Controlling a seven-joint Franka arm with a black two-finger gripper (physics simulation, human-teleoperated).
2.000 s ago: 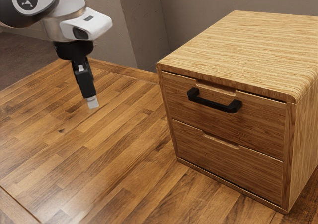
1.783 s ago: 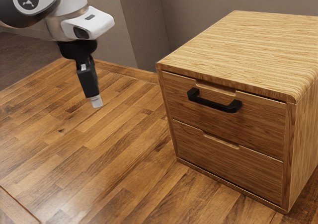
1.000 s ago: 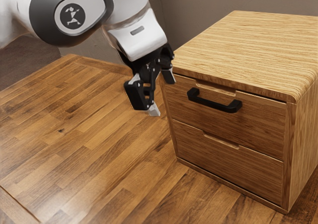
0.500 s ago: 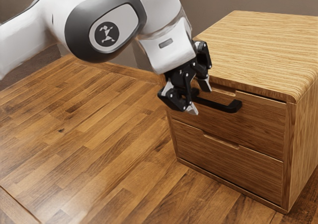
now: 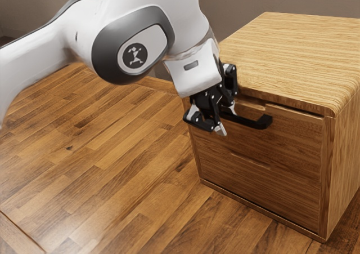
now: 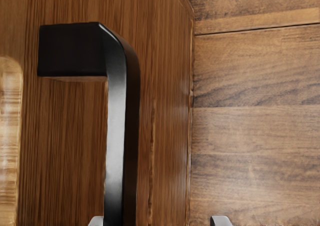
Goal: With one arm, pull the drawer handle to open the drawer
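Note:
A light wooden cabinet [image 5: 281, 51] stands at the exterior view's right with two drawers in its front. The top drawer [image 5: 287, 141] carries a black bar handle [image 5: 250, 120]; its front sits about level with the cabinet face. My black gripper [image 5: 211, 124] is at the handle's end nearest the cabinet's corner, open, with one finger on each side of the bar. In the wrist view the handle [image 6: 117, 136] runs up from between my fingertips [image 6: 220, 220], closer to one of them, against the drawer front [image 6: 60, 151].
The lower drawer [image 5: 264, 186] has a recessed grip and no bar. The wooden floor [image 5: 101, 164] spreads out to the exterior view's left and front of the cabinet. My white arm reaches in from the upper left, over the floor.
My arm has swung from over the floor across to the cabinet. The hand has turned to face the drawer front, and its open fingers now straddle the handle's end.

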